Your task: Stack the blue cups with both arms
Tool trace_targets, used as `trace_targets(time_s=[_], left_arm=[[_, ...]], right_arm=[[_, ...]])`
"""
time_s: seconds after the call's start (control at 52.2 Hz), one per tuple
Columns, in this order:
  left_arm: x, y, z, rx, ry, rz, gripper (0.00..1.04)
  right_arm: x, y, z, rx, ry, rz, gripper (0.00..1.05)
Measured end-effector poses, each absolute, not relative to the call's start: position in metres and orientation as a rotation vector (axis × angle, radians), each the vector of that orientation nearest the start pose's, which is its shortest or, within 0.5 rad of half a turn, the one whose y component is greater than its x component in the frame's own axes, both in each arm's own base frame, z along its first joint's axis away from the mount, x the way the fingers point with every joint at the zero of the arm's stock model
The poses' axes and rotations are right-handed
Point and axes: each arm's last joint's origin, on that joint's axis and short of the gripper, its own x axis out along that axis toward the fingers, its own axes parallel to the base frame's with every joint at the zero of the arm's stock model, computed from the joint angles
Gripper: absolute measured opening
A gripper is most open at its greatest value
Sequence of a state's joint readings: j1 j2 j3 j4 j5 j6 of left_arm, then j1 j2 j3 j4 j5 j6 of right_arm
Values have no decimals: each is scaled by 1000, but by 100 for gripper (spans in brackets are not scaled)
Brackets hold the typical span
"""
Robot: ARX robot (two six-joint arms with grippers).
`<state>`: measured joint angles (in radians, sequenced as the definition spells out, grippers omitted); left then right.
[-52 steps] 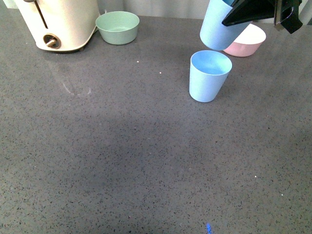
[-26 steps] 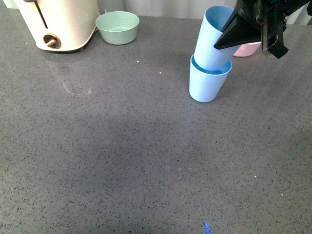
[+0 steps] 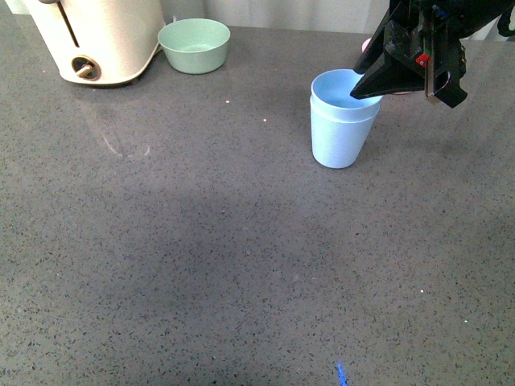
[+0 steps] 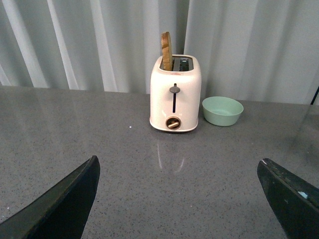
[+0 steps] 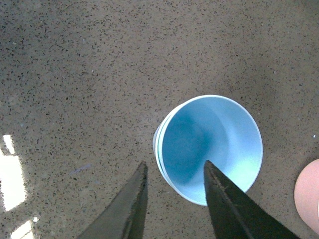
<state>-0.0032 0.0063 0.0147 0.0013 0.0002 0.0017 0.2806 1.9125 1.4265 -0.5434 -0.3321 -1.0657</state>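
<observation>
The two pale blue cups (image 3: 342,121) stand upright on the grey counter, one nested inside the other, right of centre in the front view. In the right wrist view the nested cups (image 5: 209,147) show from above, aqua inside. My right gripper (image 3: 378,80) is open just above the cups' right rim, one finger over the inside and one outside the wall (image 5: 174,169). It holds nothing. My left gripper (image 4: 179,172) is open and empty over bare counter, and is not in the front view.
A cream toaster (image 3: 92,36) stands at the back left, with a green bowl (image 3: 194,44) beside it. Both also show in the left wrist view, toaster (image 4: 175,94) and bowl (image 4: 222,110). A pink bowl (image 5: 309,196) lies just behind the cups.
The held cup came down tilted into the standing cup, then dropped fully in and stands straight. My right gripper has opened and let it go.
</observation>
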Motion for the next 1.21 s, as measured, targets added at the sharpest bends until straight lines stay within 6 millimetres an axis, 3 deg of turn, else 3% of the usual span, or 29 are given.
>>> trace_targets(time_s=[0.211, 0.345, 0.402, 0.479, 0.613, 0.728, 0.843, 0.919, 1.092, 1.207], left_arm=[[97, 0, 168, 2, -10, -3, 96], [97, 0, 168, 2, -10, -3, 96], [97, 0, 168, 2, -10, -3, 96], [97, 0, 168, 2, -10, -3, 96], [97, 0, 168, 2, -10, -3, 96], [97, 0, 168, 2, -10, -3, 96], [97, 0, 168, 2, -10, -3, 96], [97, 0, 168, 2, -10, -3, 96], [97, 0, 168, 2, -10, -4, 96], [97, 0, 168, 2, -10, -3, 96]], right_arm=[[385, 117, 213, -899, 629, 1037, 69], [382, 105, 235, -845, 561, 1010, 92], [380, 98, 248, -818, 518, 985, 97], [372, 85, 269, -768, 437, 946, 95], [321, 48, 320, -578, 203, 804, 96], [279, 39, 332, -510, 93, 668, 96], [253, 37, 328, -339, -1, 265, 81], [238, 29, 309, -172, -39, 51, 67], [216, 19, 263, -49, 7, 5, 40], [197, 14, 240, -21, 6, -1, 16]])
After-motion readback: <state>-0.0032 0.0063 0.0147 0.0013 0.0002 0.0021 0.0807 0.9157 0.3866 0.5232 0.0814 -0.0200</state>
